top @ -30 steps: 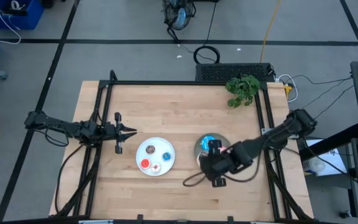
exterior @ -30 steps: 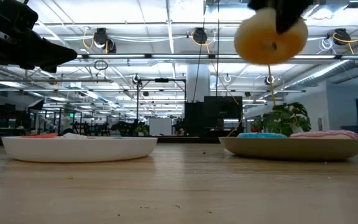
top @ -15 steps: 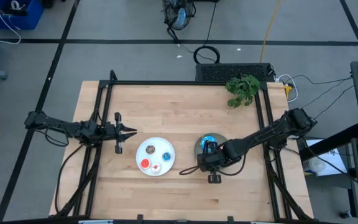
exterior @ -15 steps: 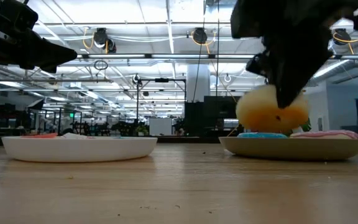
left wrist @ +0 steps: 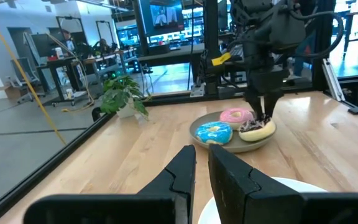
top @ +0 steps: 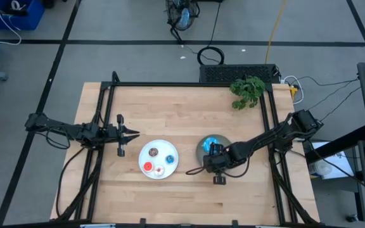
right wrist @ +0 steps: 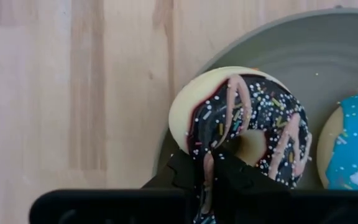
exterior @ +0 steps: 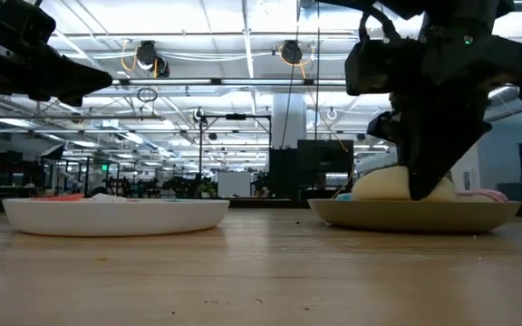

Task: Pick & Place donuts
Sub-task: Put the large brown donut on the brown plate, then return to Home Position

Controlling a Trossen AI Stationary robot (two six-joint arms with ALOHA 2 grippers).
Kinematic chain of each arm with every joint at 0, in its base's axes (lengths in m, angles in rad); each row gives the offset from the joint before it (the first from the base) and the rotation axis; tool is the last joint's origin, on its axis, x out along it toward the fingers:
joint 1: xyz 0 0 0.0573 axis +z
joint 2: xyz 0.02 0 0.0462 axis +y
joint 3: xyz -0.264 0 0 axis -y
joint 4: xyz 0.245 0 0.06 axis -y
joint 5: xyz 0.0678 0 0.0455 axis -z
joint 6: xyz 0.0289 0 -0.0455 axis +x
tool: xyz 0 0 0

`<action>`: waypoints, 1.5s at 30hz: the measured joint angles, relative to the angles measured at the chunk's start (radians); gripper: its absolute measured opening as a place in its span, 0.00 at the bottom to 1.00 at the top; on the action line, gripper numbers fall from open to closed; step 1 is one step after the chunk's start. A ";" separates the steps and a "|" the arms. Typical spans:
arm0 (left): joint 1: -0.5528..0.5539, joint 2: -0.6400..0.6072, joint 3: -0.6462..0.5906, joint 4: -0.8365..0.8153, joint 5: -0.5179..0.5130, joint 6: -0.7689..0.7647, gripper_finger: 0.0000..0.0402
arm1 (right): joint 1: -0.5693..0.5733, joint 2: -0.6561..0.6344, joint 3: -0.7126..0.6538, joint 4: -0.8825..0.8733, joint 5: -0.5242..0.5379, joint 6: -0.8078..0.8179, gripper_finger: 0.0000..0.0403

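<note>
My right gripper [top: 215,158] stands over the grey plate [top: 203,147], shut on the brown sprinkled donut [right wrist: 241,124]. This donut now lies on the plate's near-left part, beside the blue donut [right wrist: 353,143] and the pink donut [left wrist: 236,116]. Four mini donuts lie on the white plate [top: 159,147]: brown [top: 153,152], blue [top: 170,159], red [top: 147,167] and pink-white [top: 159,170]. My left gripper [top: 132,133] hovers slightly open to the left of the white plate, touching nothing. My right gripper pinches the brown donut's ring [right wrist: 205,163] between its two fingers, one at the outer rim and one by the hole. The fingers come from above, pointing down. The donut's underside [exterior: 379,188] rests on the grey plate [exterior: 415,214], lying nearly flat.
A green plant sprig [top: 247,90] lies at the table's far right corner. A black frame rails both sides of the table. Bare wood shows along the near edge and between the two plates. A cable loops from the right arm near the grey plate.
My right gripper has come down from well above the table, shifting slightly toward the far-left, and has carried the brown donut with it. The donut, held high a second ago, now sits on the grey plate. The gripper stays shut on it.
</note>
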 joint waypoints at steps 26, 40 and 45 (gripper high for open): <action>0.000 0.000 0.000 0.001 0.000 0.002 0.13 | 0.009 -0.001 0.123 -0.155 0.039 0.034 0.49; 0.000 0.000 0.000 0.040 0.000 0.000 0.13 | 0.066 -0.060 0.260 -0.309 0.020 -0.003 0.46; 0.000 0.000 0.000 0.063 0.000 0.000 0.13 | 0.099 -0.160 0.260 -0.313 0.111 -0.017 0.35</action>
